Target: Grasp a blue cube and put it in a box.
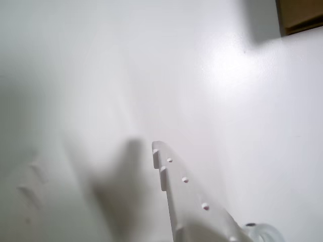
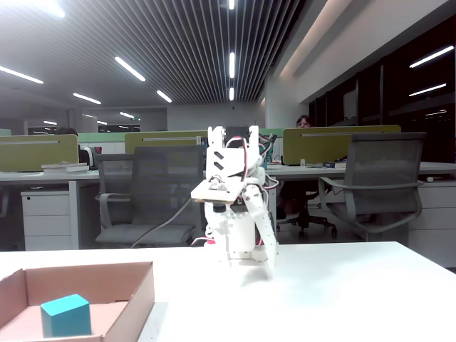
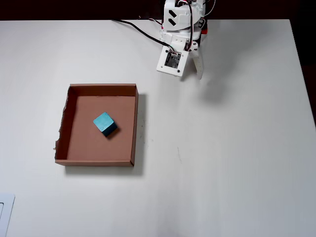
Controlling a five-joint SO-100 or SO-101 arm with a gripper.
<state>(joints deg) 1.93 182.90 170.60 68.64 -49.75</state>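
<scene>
The blue cube (image 3: 104, 123) lies inside the brown cardboard box (image 3: 102, 89), a little above its middle in the overhead view. In the fixed view the cube (image 2: 65, 315) sits low at the left, within the box (image 2: 135, 299). My gripper (image 3: 199, 74) is folded back near the arm's base at the table's far edge, well to the right of the box. It points down at the bare table and its fingers are partly open, with nothing held. It also shows in the fixed view (image 2: 269, 265). In the wrist view one white finger (image 1: 176, 191) shows and a corner of the box (image 1: 300, 15) is at the top right.
Cables (image 3: 138, 29) run from the arm's base along the far edge of the table. A white object (image 3: 5, 212) sits at the lower left corner of the overhead view. Office chairs (image 2: 370, 185) and desks stand behind the table.
</scene>
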